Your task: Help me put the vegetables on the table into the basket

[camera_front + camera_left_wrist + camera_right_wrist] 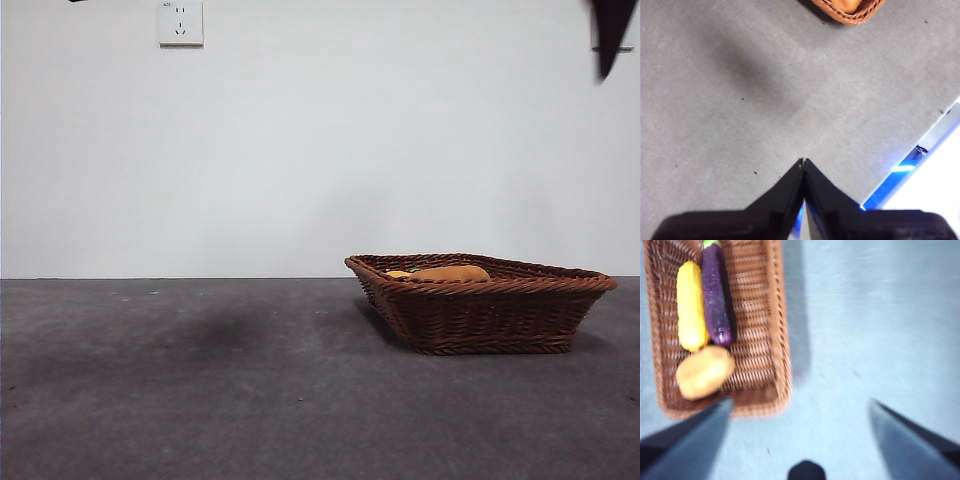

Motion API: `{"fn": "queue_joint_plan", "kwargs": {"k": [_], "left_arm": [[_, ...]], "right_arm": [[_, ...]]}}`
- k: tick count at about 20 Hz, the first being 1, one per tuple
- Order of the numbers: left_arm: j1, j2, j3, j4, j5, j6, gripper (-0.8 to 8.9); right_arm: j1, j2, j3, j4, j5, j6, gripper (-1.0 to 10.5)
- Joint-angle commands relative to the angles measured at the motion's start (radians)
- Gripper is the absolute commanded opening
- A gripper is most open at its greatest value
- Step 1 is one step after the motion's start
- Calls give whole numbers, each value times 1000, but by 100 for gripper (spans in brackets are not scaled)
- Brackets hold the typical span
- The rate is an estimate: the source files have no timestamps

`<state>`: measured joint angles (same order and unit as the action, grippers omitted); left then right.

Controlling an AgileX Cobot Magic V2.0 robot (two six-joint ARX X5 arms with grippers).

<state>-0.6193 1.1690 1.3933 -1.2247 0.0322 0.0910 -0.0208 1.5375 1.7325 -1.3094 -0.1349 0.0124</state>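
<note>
Grey, faintly mottled table runs back to a plain white wall with a socket high up. Toward one side sits the wicker basket, holding the potato, the yellow vegetable and the eggplant, the last two side by side. Both arms are raised: the right gripper hangs spread wide and empty beside the basket, while the left gripper is pinched closed on nothing above bare table.

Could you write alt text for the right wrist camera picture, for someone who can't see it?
A brown wicker basket on a grey table holds a yellow vegetable, a purple eggplant and a tan potato. The right gripper hangs open and empty above the table beside it.
</note>
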Motion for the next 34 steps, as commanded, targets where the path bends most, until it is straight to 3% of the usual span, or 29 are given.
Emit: {"fn": "queue_joint_plan", "kwargs": {"k": [1,2,3,6,11,14,18,23,25,27,29,31,34], "left_arm": [[-5,-4,-9,12,35,35,-4],[-5,-4,-14,22,56,38,-4],[-8,-5,-22,34,72,36,-3],[-28,-5,-47,40,111,19,-4],[-89,-5,-63,28,106,-95,-3],[-101,-4,-62,-3,106,-190,-3],[-101,-4,-62,59,105,-192,-3],[-97,-4,-61,258,100,-190,-3],[-67,-4,-61,312,97,-135,-3],[-27,-10,-63,331,98,59,-3],[8,-38,-96,396,98,163,-3],[51,-115,-205,567,99,193,-3],[125,-292,-465,859,105,168,-3]], "right_arm": [[2,-128,-5,-56,26,11,149],[2,-181,-5,-71,29,22,31],[2,-235,-5,-71,27,34,-17],[14,-386,-5,-71,19,62,-11],[21,-581,-4,-71,20,93,-11],[21,-611,-3,-71,26,90,-11],[21,-598,-3,-71,39,89,-11],[21,-520,-3,-71,55,90,-11],[21,-477,-3,-71,61,90,-11],[21,-422,-3,-71,61,90,-11],[21,-368,-3,-71,65,89,-11],[21,-307,-3,-71,65,89,-11],[21,-222,-3,-70,65,90,-11]]}}
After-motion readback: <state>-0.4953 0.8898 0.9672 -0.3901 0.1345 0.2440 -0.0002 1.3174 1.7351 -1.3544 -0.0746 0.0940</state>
